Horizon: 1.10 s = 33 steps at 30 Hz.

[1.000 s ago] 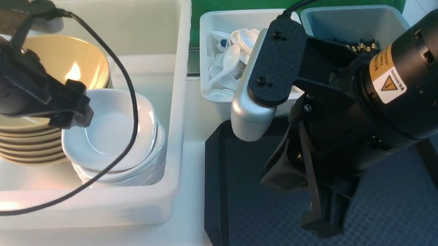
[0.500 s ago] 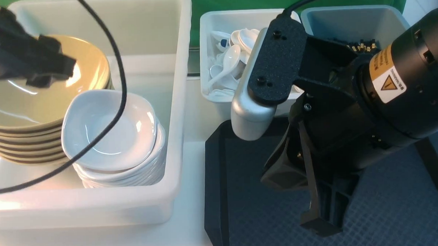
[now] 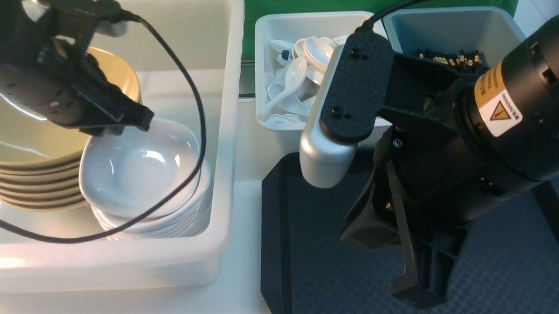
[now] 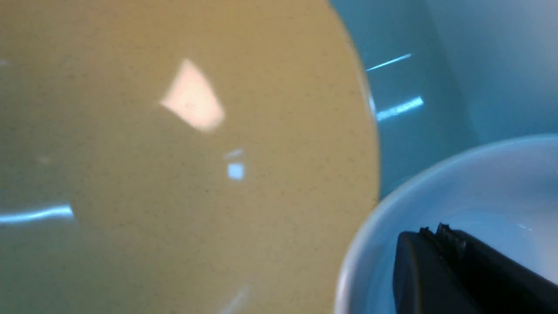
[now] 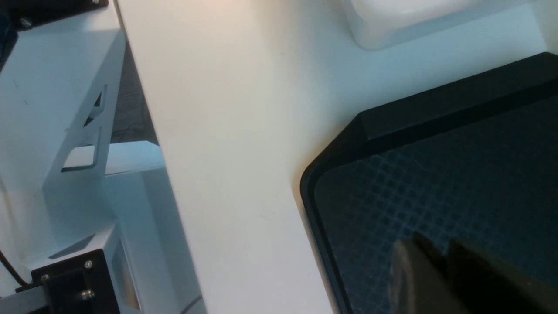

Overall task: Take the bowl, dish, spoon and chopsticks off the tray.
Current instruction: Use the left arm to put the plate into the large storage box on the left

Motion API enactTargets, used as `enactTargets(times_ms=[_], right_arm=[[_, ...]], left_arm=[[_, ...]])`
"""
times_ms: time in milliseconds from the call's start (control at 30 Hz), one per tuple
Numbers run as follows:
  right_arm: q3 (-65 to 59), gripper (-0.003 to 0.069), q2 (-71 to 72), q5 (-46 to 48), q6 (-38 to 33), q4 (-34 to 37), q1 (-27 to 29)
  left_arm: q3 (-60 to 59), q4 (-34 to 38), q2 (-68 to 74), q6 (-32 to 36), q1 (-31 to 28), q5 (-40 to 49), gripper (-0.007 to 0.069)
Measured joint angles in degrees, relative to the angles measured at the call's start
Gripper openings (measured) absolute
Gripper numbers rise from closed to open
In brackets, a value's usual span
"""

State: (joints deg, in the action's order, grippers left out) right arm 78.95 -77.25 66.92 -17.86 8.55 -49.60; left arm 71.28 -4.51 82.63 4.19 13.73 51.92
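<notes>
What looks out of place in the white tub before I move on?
The top dish looks off-centre on its pile, shifted toward the bowl stack and overhanging the dishes below on that side. The left arm's cable also drapes across it and could snag.

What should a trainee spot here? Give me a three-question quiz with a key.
1. True or false: the left end effector is open.
2. The glossy white soup spoons lie in: A the small white plastic bin; B the blue-grey bin; C the black tray.
3. What holds both the stacked olive-tan glossy bowls and the stacked white rounded-square dishes?
Key: 1 false, it is shut; 2 A; 3 the large white plastic tub.
</notes>
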Motion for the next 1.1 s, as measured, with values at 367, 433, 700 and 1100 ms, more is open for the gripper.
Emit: enactTargets(times_ms=[367, 433, 700, 1100], right_arm=[[0.0, 0.014, 0.0, 0.0, 0.0, -1.08, 0.0], [0.0, 0.0142, 0.0, -0.05, 0.0, -1.21, 0.0], [0.0, 0.0147, 0.0, -0.11, 0.0, -2.13, 0.0], [0.0, 0.015, 0.0, 0.02, 0.0, -2.53, -0.05]], left_arm=[[0.0, -10.09, -1.69, -4.19, 0.62, 0.21, -0.0011], [0.0, -12.53, -1.44, -5.97, 0.62, -0.51, -0.0011], [0.0, -6.1, 2.62, -3.18, 0.62, -0.88, -0.0011], [-0.07, -6.82, -3.35, -0.66, 0.62, 0.38, -0.0011]])
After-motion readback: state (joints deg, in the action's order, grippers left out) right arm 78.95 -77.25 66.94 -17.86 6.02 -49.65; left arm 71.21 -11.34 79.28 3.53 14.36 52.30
